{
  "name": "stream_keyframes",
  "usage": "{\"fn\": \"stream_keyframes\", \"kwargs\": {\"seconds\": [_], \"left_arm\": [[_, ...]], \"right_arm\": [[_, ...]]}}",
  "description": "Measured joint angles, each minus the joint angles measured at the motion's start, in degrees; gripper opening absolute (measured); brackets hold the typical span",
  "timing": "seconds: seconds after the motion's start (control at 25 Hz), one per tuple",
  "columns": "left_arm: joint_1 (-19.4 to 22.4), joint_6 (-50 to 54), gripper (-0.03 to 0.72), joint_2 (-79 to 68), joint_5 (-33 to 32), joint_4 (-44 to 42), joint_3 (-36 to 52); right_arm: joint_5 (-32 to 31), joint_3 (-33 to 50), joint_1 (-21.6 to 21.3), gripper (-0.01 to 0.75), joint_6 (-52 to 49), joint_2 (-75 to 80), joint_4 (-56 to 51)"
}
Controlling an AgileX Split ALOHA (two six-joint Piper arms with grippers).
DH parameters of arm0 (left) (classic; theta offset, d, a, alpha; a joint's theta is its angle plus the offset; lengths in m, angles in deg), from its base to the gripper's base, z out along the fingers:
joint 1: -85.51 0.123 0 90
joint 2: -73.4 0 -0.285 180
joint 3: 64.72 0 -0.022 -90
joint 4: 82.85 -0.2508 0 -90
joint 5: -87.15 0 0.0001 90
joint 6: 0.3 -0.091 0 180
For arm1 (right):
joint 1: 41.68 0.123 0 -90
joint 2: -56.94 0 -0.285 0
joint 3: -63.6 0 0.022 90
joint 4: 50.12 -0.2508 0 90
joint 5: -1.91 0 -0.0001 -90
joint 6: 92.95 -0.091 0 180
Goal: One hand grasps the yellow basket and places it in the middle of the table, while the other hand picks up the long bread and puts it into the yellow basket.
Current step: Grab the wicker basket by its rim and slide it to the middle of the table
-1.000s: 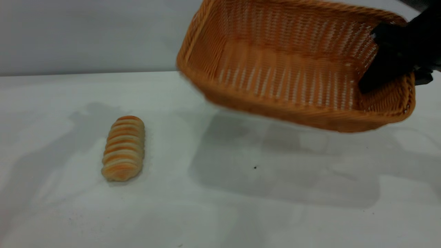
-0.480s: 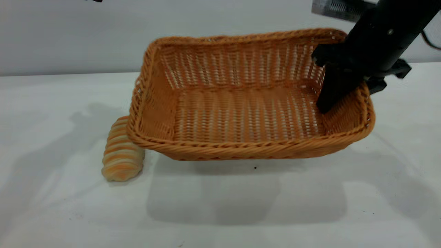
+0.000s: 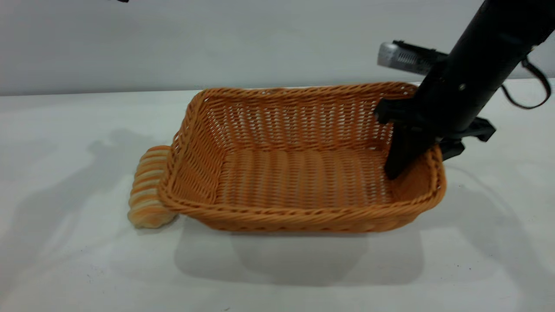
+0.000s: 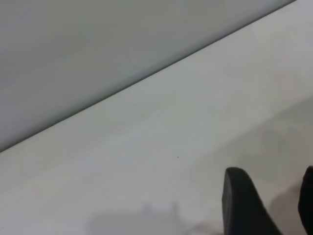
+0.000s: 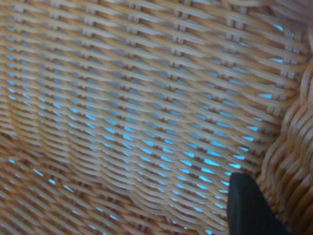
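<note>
The right tool [image 3: 422, 151] pinches the right end wall of the woven wicker yellow basket [image 3: 303, 182], which is still above mid-counter [image 3: 282, 277]. The ridged long bread [image 3: 147, 190] lies touching the basket's left end, long axis running front to back, nearer the left tool [image 4: 269, 205], whose fingers stand apart, empty.

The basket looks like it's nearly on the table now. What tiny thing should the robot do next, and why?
Probably keep the right pincer shut and lower the basket further: the basket appears to be still above the table, its wall clamped between the fingers. The bread lies outside, partly hidden behind the basket's end, waiting for the left pincer.
</note>
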Motion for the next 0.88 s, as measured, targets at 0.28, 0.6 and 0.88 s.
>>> {"fn": "stream_keyframes", "kwargs": {"seconds": [0.28, 0.6, 0.88], "left_arm": [[0.0, 0.0, 0.353, 0.0, 0.1, 0.0, 0.0], [0.0, 0.1, 0.353, 0.0, 0.1, 0.0, 0.0], [0.0, 0.2, 0.334, 0.0, 0.1, 0.0, 0.0]], "right_arm": [[0.2, -2.5, 1.3, 0.201, 0.1, 2.9, -0.6], [0.9, -2.5, 1.7, 0.201, 0.1, 4.0, -1.7], [1.2, -2.6, 1.7, 0.2, 0.1, 5.5, -2.9]]}}
